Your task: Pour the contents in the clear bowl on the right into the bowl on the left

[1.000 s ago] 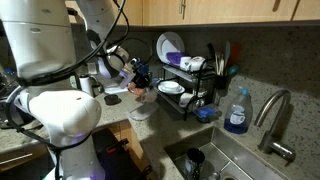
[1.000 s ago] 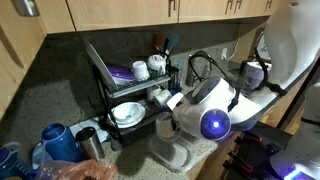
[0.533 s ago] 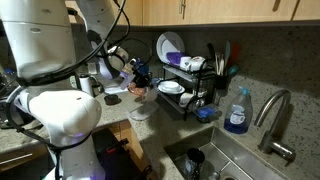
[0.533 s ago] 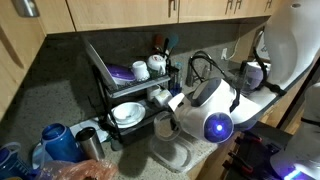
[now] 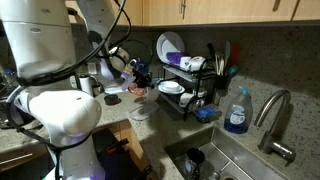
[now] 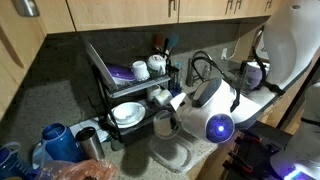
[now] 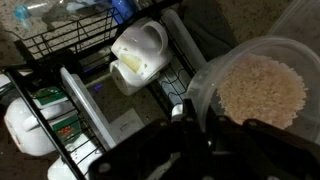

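Clear bowl (image 7: 206, 88) with pale contents (image 7: 262, 90), partly beyond the frame edge

- The white arm (image 5: 55, 50) stands tall in both exterior views, its thick joints folded and reaching forward.
- The wrist (image 6: 200, 98) tilts downward, with cables looping over it.
- The dark hand (image 5: 137, 76) has its fingers closed tight, pinching the rim of a clear bowl (image 7: 203, 88).
- In the wrist view, the hand fills the bottom edge.
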Available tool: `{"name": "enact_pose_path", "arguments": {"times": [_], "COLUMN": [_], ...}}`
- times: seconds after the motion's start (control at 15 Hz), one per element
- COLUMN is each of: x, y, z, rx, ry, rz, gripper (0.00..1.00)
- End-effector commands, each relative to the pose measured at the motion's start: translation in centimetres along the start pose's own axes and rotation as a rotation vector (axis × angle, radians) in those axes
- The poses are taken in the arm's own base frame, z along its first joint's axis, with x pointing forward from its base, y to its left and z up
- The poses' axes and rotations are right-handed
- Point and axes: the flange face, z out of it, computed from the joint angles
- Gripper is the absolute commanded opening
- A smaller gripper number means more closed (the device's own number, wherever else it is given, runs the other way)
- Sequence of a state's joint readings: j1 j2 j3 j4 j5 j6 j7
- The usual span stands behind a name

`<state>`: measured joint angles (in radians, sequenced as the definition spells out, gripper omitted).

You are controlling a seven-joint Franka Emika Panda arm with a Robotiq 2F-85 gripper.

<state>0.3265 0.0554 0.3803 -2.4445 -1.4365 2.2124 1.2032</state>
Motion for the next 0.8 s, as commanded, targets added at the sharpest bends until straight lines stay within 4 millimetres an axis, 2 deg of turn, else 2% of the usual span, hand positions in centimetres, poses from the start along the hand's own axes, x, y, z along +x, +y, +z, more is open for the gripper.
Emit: {"name": "enact_pose_path", "arguments": {"times": [0.0,0.73], "x": [-0.6,-1.7], "y": [1.0,0.9], "z": [-0.2,-0.3], "rx": [-0.021,-0.043], "ry": [0.038,0.081], "rz": [0.054,0.104], "gripper": [0.03,0.03]}}
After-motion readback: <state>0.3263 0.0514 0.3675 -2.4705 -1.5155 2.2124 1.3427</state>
